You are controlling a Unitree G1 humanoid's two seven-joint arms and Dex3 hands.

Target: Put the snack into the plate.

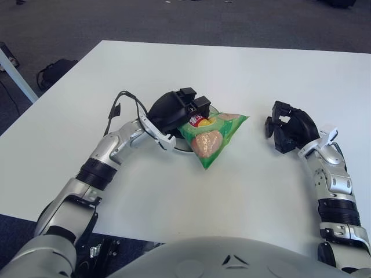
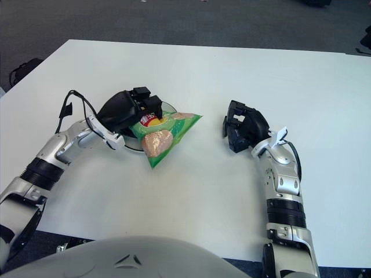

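A green snack bag [image 1: 211,135] is gripped at its upper left corner by the left hand [image 1: 177,111], whose dark fingers are closed on the packet's edge. The bag is laid across the clear plate [image 1: 178,146], with its lower corner extending past the plate's rim onto the table [image 1: 243,75]. Most of the plate is hidden beneath the bag and the hand. A red and yellow logo patch is seen near the gripped corner, and pale round crisps are pictured on the front; the lettering cannot be read.

The right hand [image 1: 288,126] is seen well to the right of the plate, above the tabletop, with its fingers curled and nothing held.

The table is white and plain. Beyond its far edge, grey carpeted floor [image 1: 174,20] is visible. A dark bag [image 1: 55,70] is seen on the floor, well to the left of the plate, past the table's left edge. A black cable [image 1: 119,104] is looped at the left wrist, just left of the plate.
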